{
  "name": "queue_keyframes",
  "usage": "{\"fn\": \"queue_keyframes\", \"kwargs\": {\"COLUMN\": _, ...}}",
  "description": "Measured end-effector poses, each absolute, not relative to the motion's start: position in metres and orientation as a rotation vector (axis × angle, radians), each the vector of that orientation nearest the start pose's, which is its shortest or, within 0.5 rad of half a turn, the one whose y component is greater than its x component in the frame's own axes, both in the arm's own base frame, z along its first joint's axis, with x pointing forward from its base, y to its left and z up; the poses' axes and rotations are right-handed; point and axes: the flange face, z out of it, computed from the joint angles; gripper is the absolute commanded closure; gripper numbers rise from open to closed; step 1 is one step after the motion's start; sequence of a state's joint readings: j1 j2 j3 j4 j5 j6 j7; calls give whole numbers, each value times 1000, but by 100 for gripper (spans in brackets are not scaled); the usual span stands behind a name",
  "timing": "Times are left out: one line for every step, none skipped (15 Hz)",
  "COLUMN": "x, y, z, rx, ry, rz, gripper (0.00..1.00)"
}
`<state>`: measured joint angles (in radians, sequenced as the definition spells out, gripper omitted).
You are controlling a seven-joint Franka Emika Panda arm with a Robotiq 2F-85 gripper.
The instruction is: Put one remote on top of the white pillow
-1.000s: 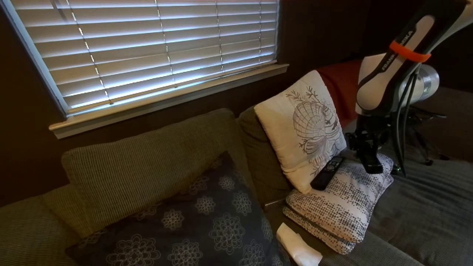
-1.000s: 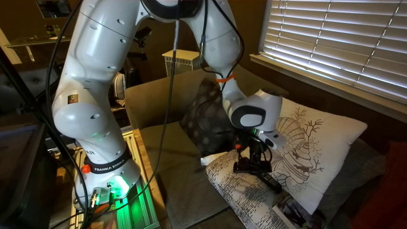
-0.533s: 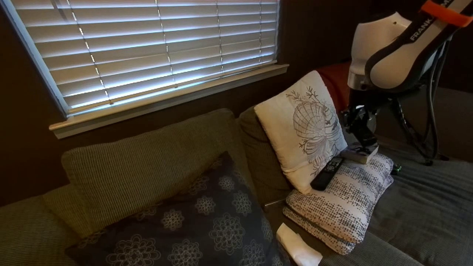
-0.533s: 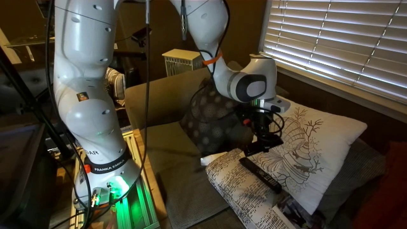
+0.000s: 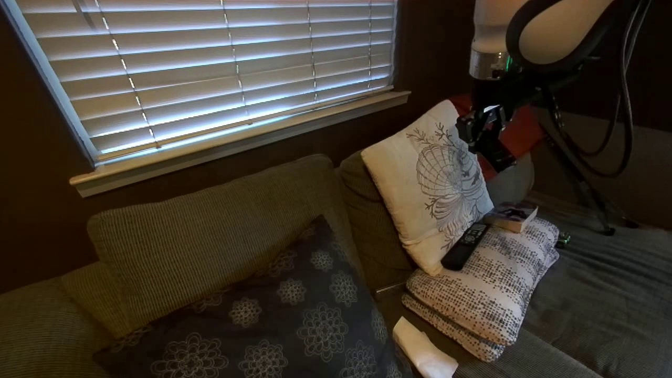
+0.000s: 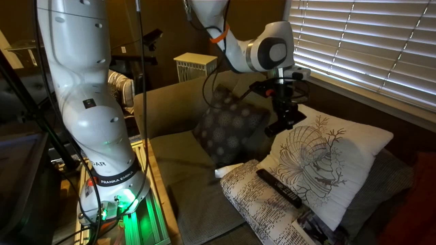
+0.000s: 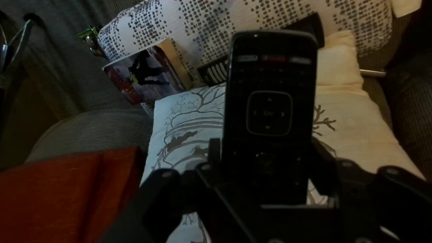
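My gripper [image 7: 265, 153] is shut on the remote [image 7: 270, 111], a black oblong one with a square of arrow keys. Its fingers grip the remote's sides near one end; the rest sticks out. In both exterior views the gripper [image 5: 485, 131] [image 6: 286, 110] is in the air, with the dark remote [image 5: 497, 153] [image 6: 284, 125] under it. The white pillow [image 5: 391, 173] [image 6: 361, 136] with the grey shell drawing leans against the sofa back. In the wrist view the white pillow [image 7: 364, 135] lies behind the remote. The gripper is near its upper part, apart from it as far as I can tell.
A slimmer black remote [image 5: 465, 247] [image 6: 279, 189] lies on a folded dotted cushion [image 5: 493, 278] against the pillow's foot. A book [image 5: 514, 216] [image 7: 145, 77] lies beside it. A dark flowered cushion [image 5: 289, 315] and a red cloth [image 7: 67, 189] are nearby.
My gripper has risen, with the remote, from low over the dotted cushion to the height of the white pillow's upper part. The book and slimmer remote are uncovered and lie still.
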<state>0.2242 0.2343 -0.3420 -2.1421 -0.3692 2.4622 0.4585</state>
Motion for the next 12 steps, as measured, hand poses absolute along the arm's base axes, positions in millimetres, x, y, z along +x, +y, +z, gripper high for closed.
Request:
{"fn": "queue_keyframes", "kwargs": {"x": 573, "y": -63, "z": 312, "rx": -3399, "ry": 486, "rz": -248, "gripper": 38}}
{"fn": "queue_keyframes", "kwargs": {"x": 573, "y": -64, "z": 312, "rx": -3399, "ry": 489, "rz": -247, "gripper": 38}}
{"fn": "queue_keyframes", "kwargs": {"x": 573, "y": -65, "z": 311, "rx": -3399, "ry": 494, "rz": -244, "gripper": 38}}
{"fn": "queue_keyframes", "kwargs": {"x": 573, "y": -67, "z": 311, "rx": -3399, "ry": 498, "rz": -243, "gripper": 38}}
{"fn": "queue_keyframes", "kwargs": {"x": 572, "y": -68, "z": 311, "rx": -3399, "ry": 501, "rz": -242, "gripper": 38}}
{"fn": "queue_keyframes", "kwargs": {"x": 572, "y": -68, "z": 311, "rx": -3399, "ry": 502, "rz": -242, "gripper": 38}}
{"fn": "queue_keyframes", "kwargs": {"x": 572, "y": -68, "z": 311, "rx": -3399, "ry": 502, "rz": -242, "gripper": 63}}
{"fn": "queue_keyframes", "kwargs": {"x": 572, "y": -68, "z": 311, "rx": -3399, "ry": 501, "rz": -242, "gripper": 63}}
{"fn": "queue_keyframes", "kwargs": {"x": 572, "y": -68, "z": 310, "rx": -3397, "ry": 500, "rz": -240, "gripper": 63}}
{"fn": "queue_keyframes", "kwargs": {"x": 573, "y": -67, "z": 310, "rx": -3396, "ry": 493, "rz": -240, "gripper": 63}}
{"fn": "queue_keyframes", "kwargs": {"x": 573, "y": -66, "z": 310, "rx": -3398, "ry": 481, "rz": -247, "gripper": 63}}
{"fn": "queue_keyframes", "kwargs": {"x": 576, "y": -65, "z": 312, "rx": -3406, "ry": 458, "rz": -268, "gripper": 63}}
